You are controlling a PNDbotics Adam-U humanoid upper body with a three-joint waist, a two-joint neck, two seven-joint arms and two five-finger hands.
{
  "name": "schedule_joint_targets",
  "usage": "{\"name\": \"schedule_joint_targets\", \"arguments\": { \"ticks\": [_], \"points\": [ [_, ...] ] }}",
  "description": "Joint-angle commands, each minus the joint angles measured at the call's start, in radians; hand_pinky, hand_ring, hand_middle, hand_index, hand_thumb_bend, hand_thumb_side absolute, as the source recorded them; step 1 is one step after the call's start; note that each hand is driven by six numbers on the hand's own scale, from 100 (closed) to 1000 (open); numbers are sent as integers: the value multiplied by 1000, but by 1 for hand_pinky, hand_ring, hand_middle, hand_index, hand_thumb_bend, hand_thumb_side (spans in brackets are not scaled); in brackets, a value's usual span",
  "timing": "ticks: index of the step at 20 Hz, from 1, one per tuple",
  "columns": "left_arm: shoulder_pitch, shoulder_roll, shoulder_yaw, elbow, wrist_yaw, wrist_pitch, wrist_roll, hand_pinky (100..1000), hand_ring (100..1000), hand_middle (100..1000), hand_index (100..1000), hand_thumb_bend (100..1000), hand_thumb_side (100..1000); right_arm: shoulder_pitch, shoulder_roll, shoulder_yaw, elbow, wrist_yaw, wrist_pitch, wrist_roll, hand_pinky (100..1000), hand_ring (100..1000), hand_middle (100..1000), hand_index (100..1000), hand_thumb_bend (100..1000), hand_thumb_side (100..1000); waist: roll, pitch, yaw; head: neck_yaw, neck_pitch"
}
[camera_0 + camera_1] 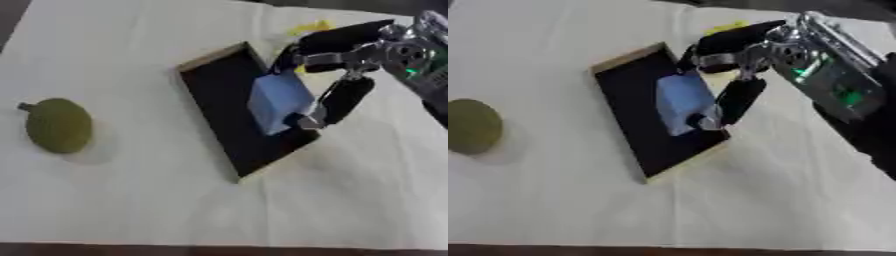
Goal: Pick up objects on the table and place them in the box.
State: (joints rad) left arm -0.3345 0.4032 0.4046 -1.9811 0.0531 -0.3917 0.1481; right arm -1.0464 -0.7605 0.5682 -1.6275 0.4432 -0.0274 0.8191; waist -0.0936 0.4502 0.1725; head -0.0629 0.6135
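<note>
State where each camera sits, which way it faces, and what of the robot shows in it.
Left eye view: in the head, looking down at the white-covered table; the right hand enters from the upper right, fingers curled round a blue object over the box.
Right eye view: beside it, same aim, with more of the right forearm.
Both share the green fruit at left.

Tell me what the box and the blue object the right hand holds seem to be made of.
Box: probably wood or cardboard, judging by its pale tan rim; the inside is dark and matte. Blue object: light blue, flat-faced and dull, perhaps foam, plastic or card; the look leaves that open. The right hand grips it over the box.
</note>
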Motion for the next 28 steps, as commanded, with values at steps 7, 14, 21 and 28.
{"name": "schedule_joint_targets", "arguments": {
  "ticks": [7,14,21,28],
  "points": [
    [-11,12,2,-19,5,1,-6,940,875,676,868,100,614,-3,-13,-13,-12,37,-65,3,952,950,862,959,280,468,10,-22,-1,0,-4],
    [-12,11,2,-19,8,3,-6,941,876,676,868,100,616,17,-21,-46,-17,14,-55,-7,969,958,884,972,261,482,8,-24,-3,8,-5],
    [-12,11,2,-19,9,4,-7,940,876,676,867,100,616,27,-28,-62,-37,1,-43,-17,958,946,868,969,183,435,8,-25,-6,12,-5],
    [-11,10,3,-19,7,6,-8,940,877,676,867,100,615,40,-54,-172,-57,-15,28,-130,922,916,807,942,100,297,11,-24,-10,16,-10]
  ]
}}
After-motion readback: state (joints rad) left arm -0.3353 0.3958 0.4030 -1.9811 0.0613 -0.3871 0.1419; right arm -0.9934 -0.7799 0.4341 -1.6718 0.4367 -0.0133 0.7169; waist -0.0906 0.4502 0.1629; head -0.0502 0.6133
